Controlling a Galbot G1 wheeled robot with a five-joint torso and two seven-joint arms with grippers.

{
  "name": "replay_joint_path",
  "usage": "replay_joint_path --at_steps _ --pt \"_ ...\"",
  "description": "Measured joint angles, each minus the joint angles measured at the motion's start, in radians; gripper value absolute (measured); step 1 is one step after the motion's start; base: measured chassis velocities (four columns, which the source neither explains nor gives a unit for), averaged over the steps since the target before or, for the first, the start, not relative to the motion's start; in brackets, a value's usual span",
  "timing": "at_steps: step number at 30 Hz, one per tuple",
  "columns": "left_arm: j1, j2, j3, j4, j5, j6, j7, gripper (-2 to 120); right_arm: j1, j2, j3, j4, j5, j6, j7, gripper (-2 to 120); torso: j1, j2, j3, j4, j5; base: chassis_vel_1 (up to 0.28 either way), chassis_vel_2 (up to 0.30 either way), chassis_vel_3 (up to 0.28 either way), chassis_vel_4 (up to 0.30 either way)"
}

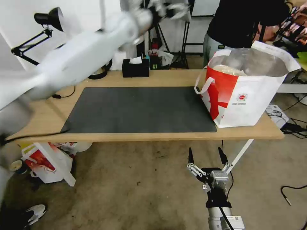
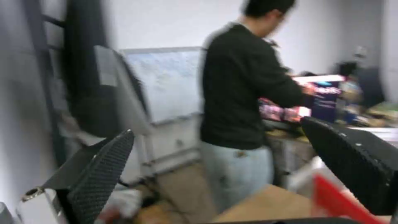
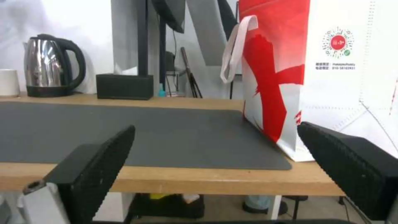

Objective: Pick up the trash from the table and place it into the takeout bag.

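From the head view we see our long light-wood table with the big dark grey mat (image 1: 140, 110), and the mat is bare. The big boxy white takeout bag with the red pattern (image 1: 246, 95) stands on the right end of the table, touching the mat's edge, top wide open, with something pale and round (image 1: 228, 69) inside. Our left gripper (image 1: 169, 9) is lifted high above the far side of the table, near a black tissue box (image 1: 135, 67). Our right gripper (image 1: 206, 156) hangs low in front of the table edge, fingers spread, holding nothing. From the left wrist view our left fingers (image 2: 104, 168) are spread wide and empty, with a red bit of the bag (image 2: 340, 202) below. From the right wrist view our right fingers (image 3: 105, 165) are spread apart, level with the table's front edge (image 3: 166, 180). We think a swinging arm could bump the bag's white strap handle (image 3: 234, 46) and tip the bag. The mat gives lots of open room.
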Motion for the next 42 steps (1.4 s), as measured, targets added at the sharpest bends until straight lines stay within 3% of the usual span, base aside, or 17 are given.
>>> replay_joint_path --at_steps 1,2,6,7,11,12,14,16,18,20,21,22,26,27,30,31,42 --pt "0.060 0.058 -0.063 -0.054 0.046 -0.009 -0.016 100 0.000 0.000 0.000 0.000 0.000 0.000 0.000 100 0.000 0.000 0.000 0.0001 0.0005 0.000 0.000 0.000 0.000" --pt "0.060 0.058 -0.063 -0.054 0.046 -0.009 -0.016 100 0.000 0.000 0.000 0.000 0.000 0.000 0.000 100 0.000 0.000 0.000 0.0001 0.0005 0.000 0.000 0.000 0.000" --pt "0.349 0.219 -0.355 -0.205 0.160 -0.033 -0.025 100 0.000 0.000 0.000 0.000 0.000 0.000 0.000 100 0.000 0.000 0.000 -0.0005 0.0010 0.000 0.000 0.000 0.000" --pt "0.349 0.219 -0.355 -0.205 0.160 -0.033 -0.025 100 0.000 0.000 0.000 0.000 0.000 0.000 0.000 100 0.000 0.000 0.000 -0.0005 0.0010 0.000 0.000 0.000 0.000" --pt "0.592 0.282 -0.589 -0.306 0.237 -0.047 -0.018 100 0.000 0.000 0.000 0.000 0.000 0.000 0.000 100 0.000 0.000 0.000 -0.0002 0.0007 0.000 0.000 0.000 0.000" --pt "0.592 0.282 -0.589 -0.306 0.237 -0.047 -0.018 100 0.000 0.000 0.000 0.000 0.000 0.000 0.000 100 0.000 0.000 0.000 -0.0002 0.0007 0.000 0.000 0.000 0.000" --pt "0.742 0.294 -0.712 -0.362 0.293 -0.066 -0.016 100 0.000 0.000 0.000 0.000 0.000 0.000 0.000 100 0.000 0.000 0.000 0.0001 0.0020 0.000 0.000 0.000 0.000" --pt "0.890 0.287 -0.825 -0.410 0.354 -0.078 -0.013 100 0.000 0.000 0.000 0.000 0.000 0.000 0.000 100 0.000 0.000 0.000 -0.0003 0.0000 0.000 0.000 0.000 0.000" --pt "0.935 0.281 -0.861 -0.428 0.369 -0.080 -0.013 100 0.000 0.000 0.000 0.000 0.000 0.000 0.000 100 0.000 0.000 0.000 -0.0006 -0.0003 0.000 0.000 0.000 0.000" --pt "1.127 0.235 -1.010 -0.501 0.427 -0.083 -0.016 100 0.000 0.000 0.000 0.000 0.000 0.000 0.000 100 0.000 0.000 0.000 -0.0009 0.0019 0.000 0.000 0.000 0.000" --pt "1.127 0.235 -1.010 -0.501 0.427 -0.083 -0.016 100 0.000 0.000 0.000 0.000 0.000 0.000 0.000 100 0.000 0.000 0.000 -0.0009 0.0019 0.000 0.000 0.000 0.000" --pt "1.225 0.197 -1.085 -0.532 0.464 -0.084 -0.017 100 0.000 0.000 0.000 0.000 0.000 0.000 0.000 100 0.000 0.000 0.000 -0.0010 0.0012 0.000 0.000 0.000 0.000" --pt "1.582 -0.062 -1.312 -0.650 0.662 -0.120 0.034 100 0.000 0.000 0.000 0.000 0.000 0.000 0.000 100 0.000 0.000 0.000 -0.0003 0.0007 0.000 0.000 0.000 0.000" --pt "1.582 -0.062 -1.312 -0.650 0.662 -0.120 0.034 100 0.000 0.000 0.000 0.000 0.000 0.000 0.000 100 0.000 0.000 0.000 -0.0003 0.0007 0.000 0.000 0.000 0.000" --pt "1.747 -0.243 -1.370 -0.732 0.798 -0.166 0.077 100 0.000 0.000 0.000 0.000 0.000 0.000 0.000 100 0.000 0.000 0.000 -0.0003 0.0015 0.000 0.000 0.000 0.000" --pt "1.747 -0.243 -1.370 -0.732 0.798 -0.166 0.077 100 0.000 0.000 0.000 0.000 0.000 0.000 0.000 100 0.000 0.000 0.000 -0.0003 0.0015 0.000 0.000 0.000 0.000" --pt "1.920 -0.547 -1.324 -0.752 1.040 -0.292 0.096 100 0.000 0.000 0.000 0.000 0.000 0.000 0.000 100 0.000 0.000 0.000 -0.0002 0.0013 0.000 0.000 0.000 0.000"
